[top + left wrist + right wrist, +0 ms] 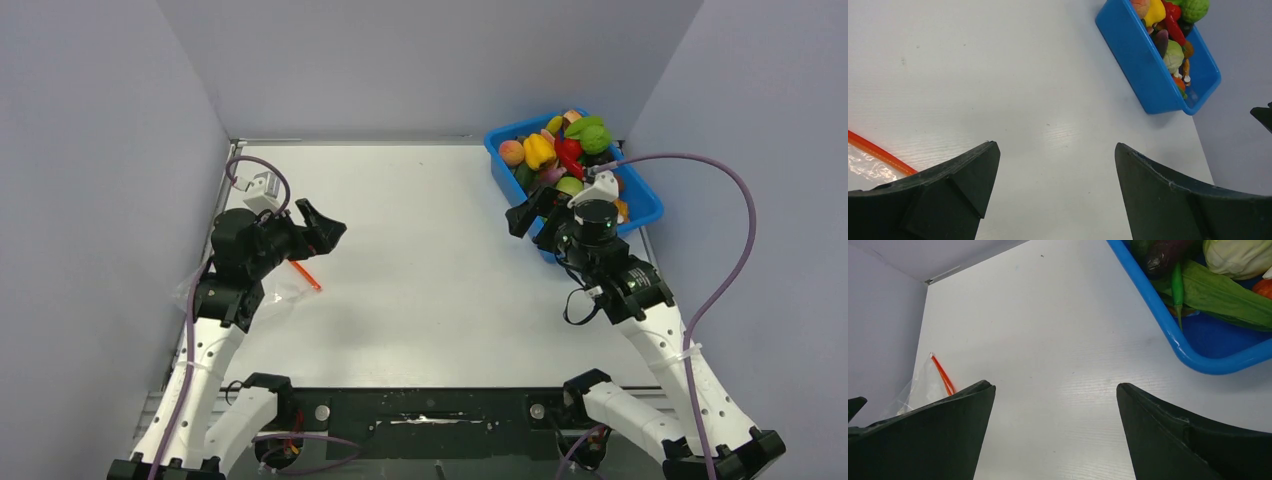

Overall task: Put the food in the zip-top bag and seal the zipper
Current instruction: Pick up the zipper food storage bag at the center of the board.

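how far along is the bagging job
Nothing is done yet. All the toy food sits in the blue tub; the zip-top bag lies on the table apart from it, no food visible in it. In hand: nothing; the left pincer and right pincer are open and empty. Left: bag the food, seal the orange-red zipper.

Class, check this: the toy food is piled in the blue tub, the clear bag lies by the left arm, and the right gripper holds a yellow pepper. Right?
Not quite: the right gripper is open and holds nothing, as the right wrist view shows. The rest stands.
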`<state>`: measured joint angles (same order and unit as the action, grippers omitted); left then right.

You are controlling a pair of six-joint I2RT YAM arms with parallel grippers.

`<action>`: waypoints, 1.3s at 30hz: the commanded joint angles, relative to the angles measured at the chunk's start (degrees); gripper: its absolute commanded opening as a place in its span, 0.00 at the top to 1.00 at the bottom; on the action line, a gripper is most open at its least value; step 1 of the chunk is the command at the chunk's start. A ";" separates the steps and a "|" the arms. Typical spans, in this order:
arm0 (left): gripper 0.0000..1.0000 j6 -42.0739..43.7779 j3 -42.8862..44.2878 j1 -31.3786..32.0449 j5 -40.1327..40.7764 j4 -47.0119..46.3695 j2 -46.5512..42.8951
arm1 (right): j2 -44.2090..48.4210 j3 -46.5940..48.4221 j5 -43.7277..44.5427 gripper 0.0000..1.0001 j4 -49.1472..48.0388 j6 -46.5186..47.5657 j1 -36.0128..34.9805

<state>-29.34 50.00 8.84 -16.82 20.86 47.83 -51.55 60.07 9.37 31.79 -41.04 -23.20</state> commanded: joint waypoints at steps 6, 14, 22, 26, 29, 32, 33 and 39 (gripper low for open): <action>0.13 0.22 1.02 -0.40 3.74 -1.42 1.27 | -1.20 1.73 1.80 0.02 0.01 0.32 0.44; 0.13 -1.04 0.55 -0.58 14.62 0.49 5.63 | -1.50 1.87 1.08 0.02 -1.47 1.46 0.37; 0.18 -3.28 2.11 -4.93 26.76 5.17 16.01 | -0.94 0.03 0.03 0.02 -4.35 2.12 0.52; 0.20 -7.05 0.38 -5.23 30.83 3.54 19.53 | -1.18 -0.26 -1.35 0.03 -4.93 2.19 0.46; 0.21 -9.88 -1.24 -5.33 33.61 2.73 22.14 | -0.95 -0.61 -1.52 0.02 -5.45 2.80 0.46; 0.22 -12.94 -1.57 -5.41 38.22 3.79 24.46 | -0.77 -0.45 -1.53 0.02 -5.37 3.40 0.51; 0.23 -13.99 -1.26 -5.41 39.57 4.83 25.33 | -0.69 -0.40 -1.61 0.02 -5.35 3.52 0.45; 0.34 -20.39 0.39 -5.41 42.86 10.54 30.14 | 0.28 -1.32 -1.30 0.02 -6.37 4.62 0.52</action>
<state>-43.97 48.29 3.88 21.56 28.36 76.25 -52.84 59.18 8.10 29.23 -37.91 -23.16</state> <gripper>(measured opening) 0.689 0.977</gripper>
